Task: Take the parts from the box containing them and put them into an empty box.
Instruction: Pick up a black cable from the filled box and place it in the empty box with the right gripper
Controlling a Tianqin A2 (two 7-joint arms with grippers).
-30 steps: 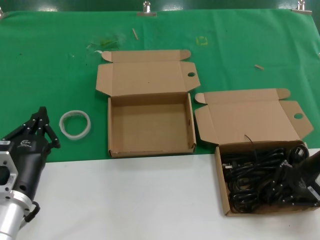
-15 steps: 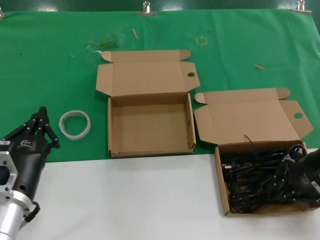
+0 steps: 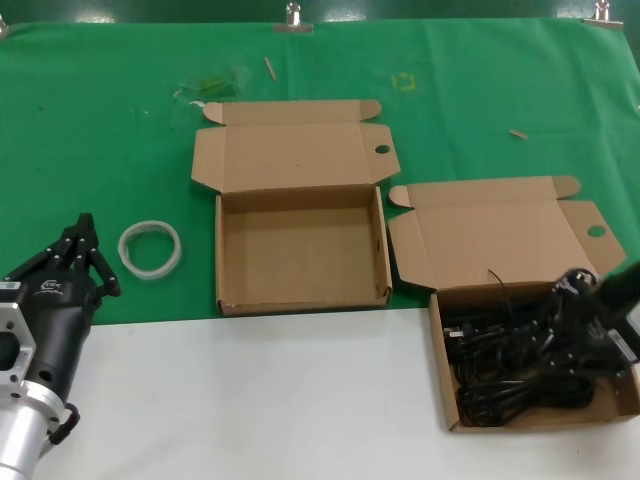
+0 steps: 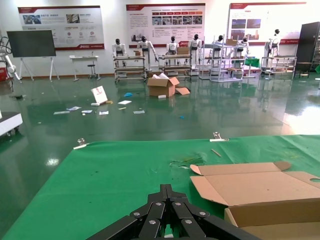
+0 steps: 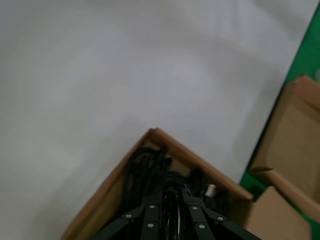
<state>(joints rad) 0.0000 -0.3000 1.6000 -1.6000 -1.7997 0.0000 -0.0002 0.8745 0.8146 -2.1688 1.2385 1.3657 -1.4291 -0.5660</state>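
Two shallow brown cardboard boxes sit open on a tabletop (image 3: 250, 400) that is white at the near edge and covered by green cloth (image 3: 100, 120) farther back. The empty box (image 3: 300, 250) stands in the middle on the cloth, its flap lid folded back flat behind it. The full box (image 3: 480, 415) lies to the right and nearer, mostly on the white surface, its lid also laid back.

Inside the full box lies a tangle of thin black cords (image 3: 510, 365). The right pincer (image 3: 590, 310) reaches in from the right edge over that box, among the cords. In the right wrist view its fingers (image 5: 150, 212) lie close on either side of a bunch of the cords (image 5: 172, 200), pinching it, with the rest of the cords heaped below in the box's corner (image 5: 150, 134).

The left pincer (image 3: 80, 250) is held up at the left, over the cloth's near edge, its fingertips pressed together. Just beside it lies a whitish ring (image 3: 150, 248), apart from both boxes.
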